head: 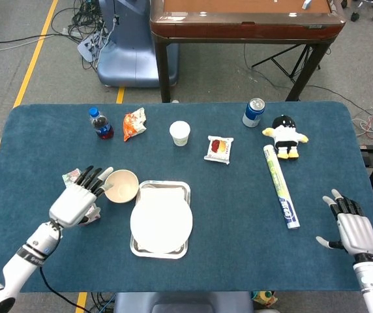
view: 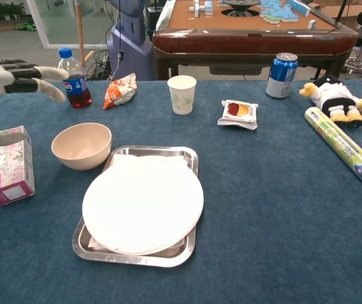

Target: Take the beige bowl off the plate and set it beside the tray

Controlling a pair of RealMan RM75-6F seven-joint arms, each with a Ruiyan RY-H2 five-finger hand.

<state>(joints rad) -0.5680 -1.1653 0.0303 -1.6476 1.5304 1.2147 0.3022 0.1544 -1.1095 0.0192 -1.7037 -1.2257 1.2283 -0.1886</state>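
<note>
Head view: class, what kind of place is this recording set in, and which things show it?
Probably a robot test lab or workshop, not a home. Loose cables lie on a bare floor marked with yellow tape, and a blue machine base stands behind the cloth-covered table, next to a mahjong table.

Left hand (head: pixel 75 202): pale grey shell, black fingers with light tips. White forearm with black bands, thin black cable trailing. Right hand (head: pixel 353 228): same colours, white wrist.

Bowl (view: pixel 81 145) on counter (view: pixel 282 209), just left of tray (view: pixel 187 158); plate (view: pixel 143 204) in tray; box (view: pixel 7 172) left of bowl; cup (view: pixel 181 94) behind tray; left hand (head: pixel 75 201) left of bowl
</note>
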